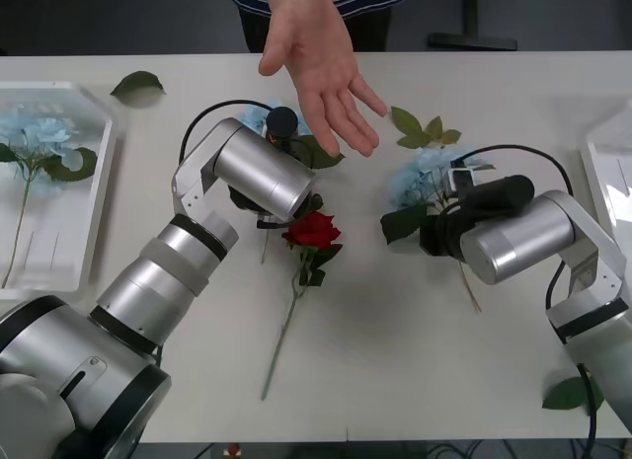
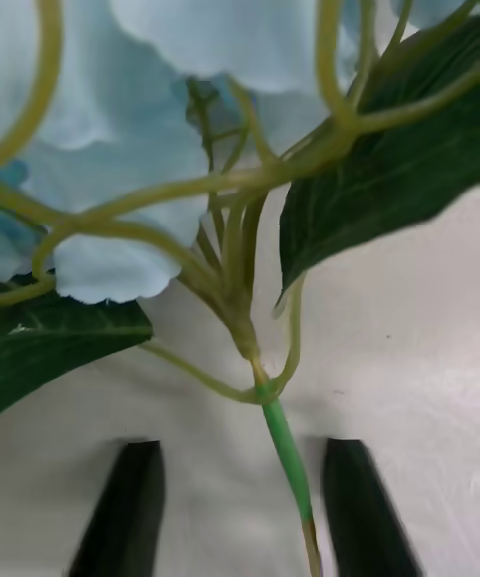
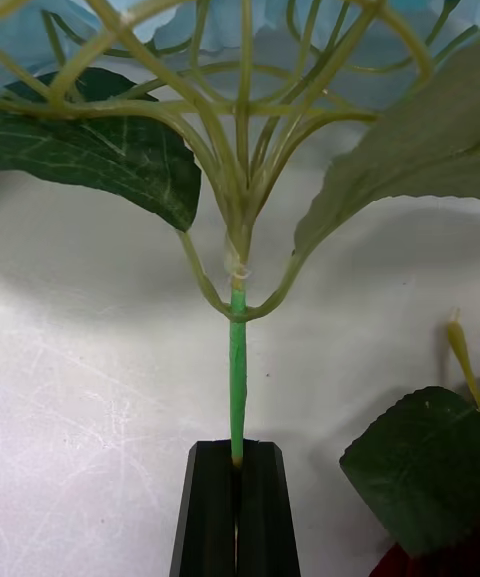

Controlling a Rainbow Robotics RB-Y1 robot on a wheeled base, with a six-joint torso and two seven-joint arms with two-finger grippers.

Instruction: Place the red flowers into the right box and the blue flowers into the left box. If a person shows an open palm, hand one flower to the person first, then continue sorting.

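Left gripper [image 3: 237, 507] clamps blue flower stem [image 3: 237, 357] | no legible writing

Flower [image 1: 30, 143] in left box [image 1: 94, 197], rose [image 1: 313, 229] mid-table — person's palm [image 1: 318, 59] behind, right box [image 1: 604, 173] at rt edge

The tabletop [image 1: 415, 350] is a smooth, matt off-white surface, faintly scuffed with fine scratches in the left wrist view. Both arms wear brushed, satin-sheen metal casings with black matt joints. The left end effector [image 3: 237, 507] has dark, smooth plastic fingers [image 3: 210, 512]. The blue flowers [image 1: 420, 178] have soft, cloth-like petals, moulded plastic stems and textured, veined fabric leaves. The red flower [image 1: 312, 229] looks velvety. The left box [image 1: 84, 232] is glossy opaque white plastic.
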